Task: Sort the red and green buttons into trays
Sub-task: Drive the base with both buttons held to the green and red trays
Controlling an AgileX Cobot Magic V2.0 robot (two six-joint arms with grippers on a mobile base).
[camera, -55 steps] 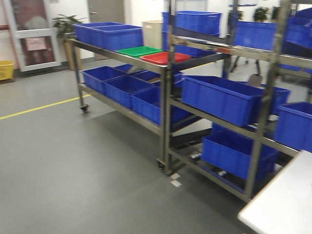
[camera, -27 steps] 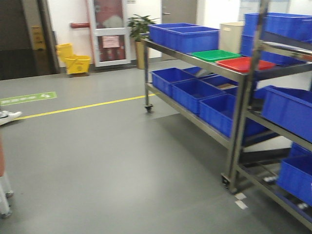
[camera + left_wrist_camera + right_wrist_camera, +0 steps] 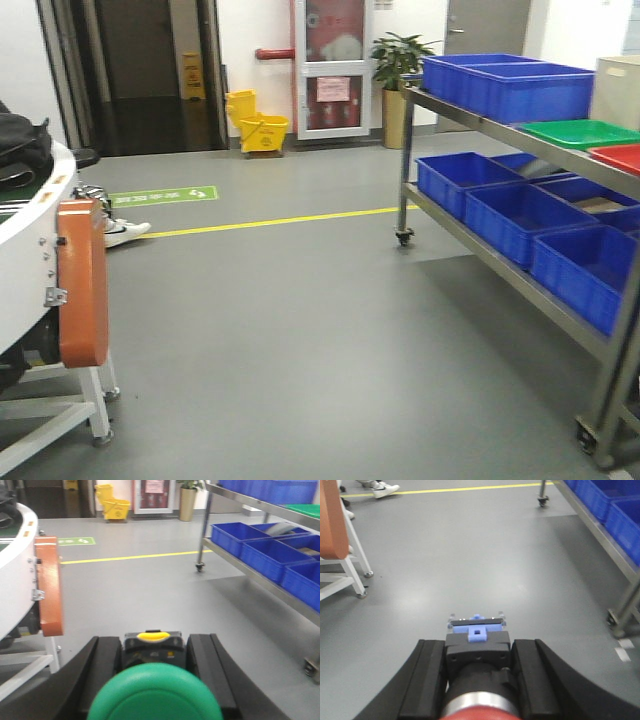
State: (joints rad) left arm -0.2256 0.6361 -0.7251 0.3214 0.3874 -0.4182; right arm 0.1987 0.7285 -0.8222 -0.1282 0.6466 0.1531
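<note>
Button (image 3: 155,692), glossy green round cap

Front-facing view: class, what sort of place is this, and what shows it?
Probably a factory or warehouse floor: a wheeled steel rack holding blue crates, a yellow floor line, and a yellow mop bucket.

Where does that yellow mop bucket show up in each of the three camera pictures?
Front view: yellow mop bucket upper middle, at the back.
Left wrist view: bucket top, left of centre.
Right wrist view: not in it.
Shared landmark: the yellow floor line, seen in all three.
</note>
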